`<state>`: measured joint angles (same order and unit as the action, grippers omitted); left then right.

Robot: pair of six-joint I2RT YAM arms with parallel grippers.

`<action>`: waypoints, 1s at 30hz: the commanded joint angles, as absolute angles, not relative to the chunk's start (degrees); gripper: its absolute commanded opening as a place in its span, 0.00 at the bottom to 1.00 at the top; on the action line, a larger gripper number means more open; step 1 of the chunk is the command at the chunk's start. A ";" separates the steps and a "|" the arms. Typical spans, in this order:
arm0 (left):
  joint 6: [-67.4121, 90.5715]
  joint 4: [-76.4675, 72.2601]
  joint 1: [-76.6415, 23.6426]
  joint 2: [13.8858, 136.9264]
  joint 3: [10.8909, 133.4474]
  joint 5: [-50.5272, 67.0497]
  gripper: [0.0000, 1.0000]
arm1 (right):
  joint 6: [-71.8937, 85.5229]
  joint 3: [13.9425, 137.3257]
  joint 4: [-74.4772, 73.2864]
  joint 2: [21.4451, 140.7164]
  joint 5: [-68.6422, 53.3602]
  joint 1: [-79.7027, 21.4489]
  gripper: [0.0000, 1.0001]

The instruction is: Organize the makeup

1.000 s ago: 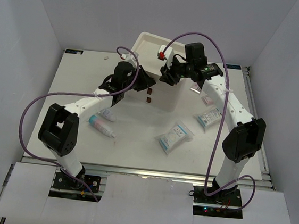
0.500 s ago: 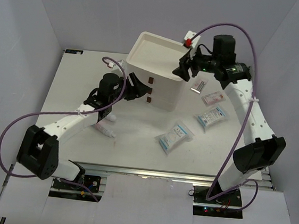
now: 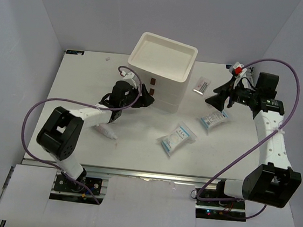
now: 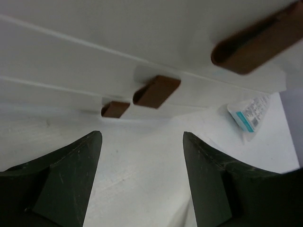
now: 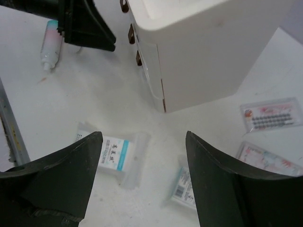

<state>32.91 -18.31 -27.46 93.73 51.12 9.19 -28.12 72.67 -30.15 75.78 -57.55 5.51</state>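
Observation:
The makeup lies loose on the white table. Two blue-and-white clear packets (image 3: 177,139) (image 3: 213,119) lie right of centre, also visible as packets (image 5: 111,156) (image 5: 184,187) in the right wrist view. A sachet (image 3: 201,85) lies beside the cream drawer box (image 3: 162,66), with sachets (image 5: 272,116) (image 5: 265,158) at the right in the wrist view. A white-and-pink tube (image 3: 107,133) pokes out under the left forearm. My left gripper (image 3: 144,100) (image 4: 142,142) is open, facing the brown drawer handles (image 4: 156,91). My right gripper (image 3: 217,98) (image 5: 143,137) hangs open above the packets.
All three drawers of the box look closed, and its top tray (image 3: 164,54) holds nothing that I can see. The white walls close in the table at the back and sides. The tube (image 5: 49,45) lies near the left gripper's fingers (image 5: 85,26).
Both grippers have opened. The right arm swung from above the box out to the right side of the table. The left gripper backed slightly off the drawer front.

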 commanded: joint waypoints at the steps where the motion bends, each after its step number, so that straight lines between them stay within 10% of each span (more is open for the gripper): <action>1: 24.55 -22.09 -27.41 96.57 58.01 5.98 0.79 | -27.06 69.52 -28.34 72.80 -61.75 8.39 0.77; 7: 23.13 -21.40 -27.42 100.89 63.34 4.03 0.72 | -26.67 68.99 -27.53 74.18 -62.17 9.17 0.77; 21: 27.31 -22.00 -27.42 99.27 62.44 6.86 0.11 | -25.37 66.48 -25.05 74.36 -60.95 9.32 0.76; 30: 28.25 -20.37 -27.42 85.31 50.53 11.23 0.04 | -26.60 63.21 -25.29 73.16 -59.85 9.25 0.76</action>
<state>27.42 -19.72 -27.86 96.26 55.72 8.40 -25.92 64.79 -26.39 74.81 -59.95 8.99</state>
